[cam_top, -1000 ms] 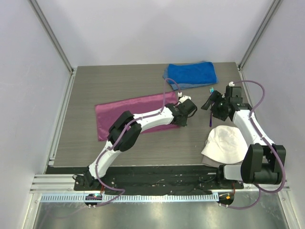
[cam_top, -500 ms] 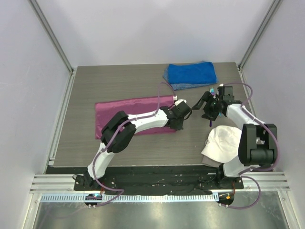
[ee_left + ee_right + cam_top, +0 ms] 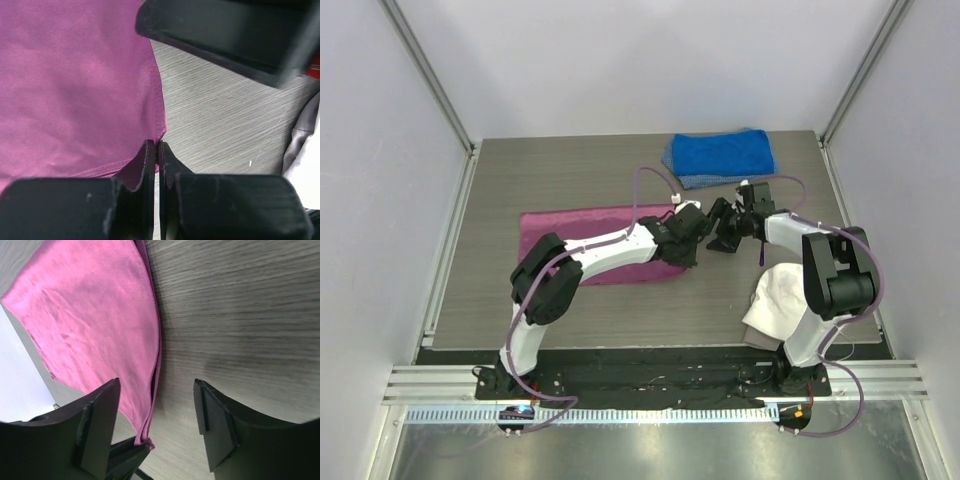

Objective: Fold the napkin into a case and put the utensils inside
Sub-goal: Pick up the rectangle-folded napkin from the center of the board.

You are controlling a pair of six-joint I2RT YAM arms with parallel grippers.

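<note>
The magenta napkin (image 3: 580, 240) lies flat on the table, folded to a wide strip. My left gripper (image 3: 686, 252) is at its near right corner. In the left wrist view its jaws (image 3: 158, 147) are pressed together on that corner of the napkin (image 3: 75, 75). My right gripper (image 3: 713, 234) hovers open just right of the same edge. In the right wrist view the open right gripper (image 3: 155, 415) straddles the napkin's edge (image 3: 152, 390), and the left gripper's tip (image 3: 122, 460) pinches the corner below. A thin dark utensil handle (image 3: 761, 250) shows beside the right arm; the rest is hidden.
A thick blue towel (image 3: 720, 155) lies at the back of the table. A white cloth (image 3: 790, 300) is bunched at the near right, by the right arm's base. Grey walls close the table in on three sides.
The left gripper has shut on the napkin's corner. The right arm has swung left from the utensils to the napkin's right edge, and its jaws have narrowed slightly.
</note>
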